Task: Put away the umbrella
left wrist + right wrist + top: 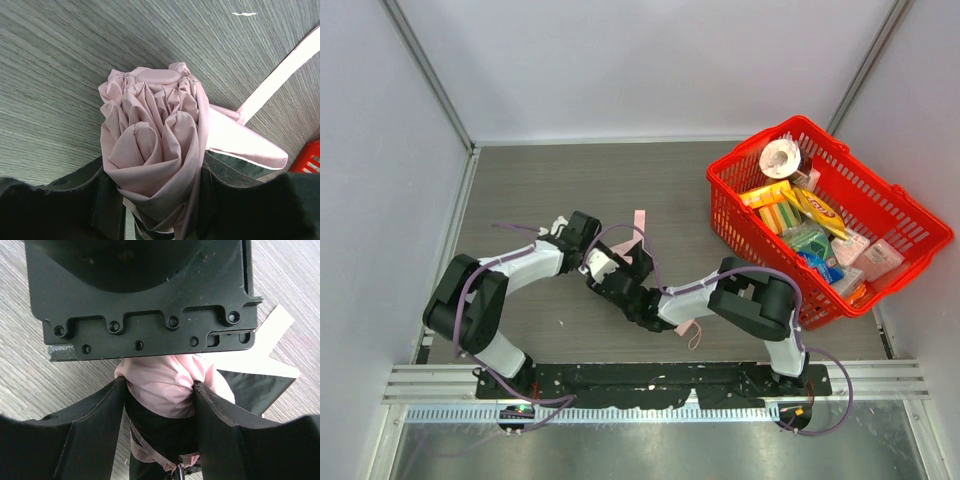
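Pale pink umbrella (150,135), fabric bunched in loose folded pleats, left tool (156,175) and right tool (160,400) both clamped on it, grey wood-grain table (50,75) behind.

the surface (550,180) is grey with a fine wood grain. a red plastic shopping basket (735,225) stands on it at the far right, filled with packaged goods. near the front, a thin pink wrist loop (692,335) of the umbrella (150,145) trails onto the surface.
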Robot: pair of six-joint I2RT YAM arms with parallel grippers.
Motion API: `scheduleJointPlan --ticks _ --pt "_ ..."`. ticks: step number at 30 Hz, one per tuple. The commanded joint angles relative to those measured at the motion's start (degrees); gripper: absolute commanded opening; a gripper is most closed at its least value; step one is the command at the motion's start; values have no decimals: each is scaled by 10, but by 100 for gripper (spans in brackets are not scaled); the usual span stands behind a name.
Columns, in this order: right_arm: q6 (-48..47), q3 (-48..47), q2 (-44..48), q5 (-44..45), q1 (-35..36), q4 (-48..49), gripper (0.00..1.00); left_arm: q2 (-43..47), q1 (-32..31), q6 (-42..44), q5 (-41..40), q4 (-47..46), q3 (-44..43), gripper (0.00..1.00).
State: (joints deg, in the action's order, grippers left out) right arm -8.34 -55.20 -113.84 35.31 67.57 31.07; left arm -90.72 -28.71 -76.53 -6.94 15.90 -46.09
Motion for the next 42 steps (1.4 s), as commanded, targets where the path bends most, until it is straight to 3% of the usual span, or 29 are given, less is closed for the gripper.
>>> scheduleJointPlan --ticks 1,3,10,14,22,23,30,38,42 --pt "51 29 -12 -79 -31 -125 61 -43 -6 29 6 186 53 0" --pt "67 21 6 -123 -45 -144 63 -44 -6 30 10 184 53 0" --pt "83 11 6 -142 -82 -204 64 -31 -6 33 8 189 53 0" --pt "114 12 63 -235 -92 -225 65 -31 -2 37 8 185 51 0" --pt "163 24 198 -379 -139 -173 66 -32 -1 38 16 175 53 0" --pt "165 21 199 -399 -144 -172 71 -30 -1 38 16 175 53 0" --pt "126 -34 130 -385 -153 -196 74 -25 -1 35 20 172 60 0" --pt "119 -11 72 -355 -116 -168 75 -21 -1 31 21 178 56 0" --pt "119 -14 32 -267 -76 -184 73 -24 -1 27 20 181 51 0"
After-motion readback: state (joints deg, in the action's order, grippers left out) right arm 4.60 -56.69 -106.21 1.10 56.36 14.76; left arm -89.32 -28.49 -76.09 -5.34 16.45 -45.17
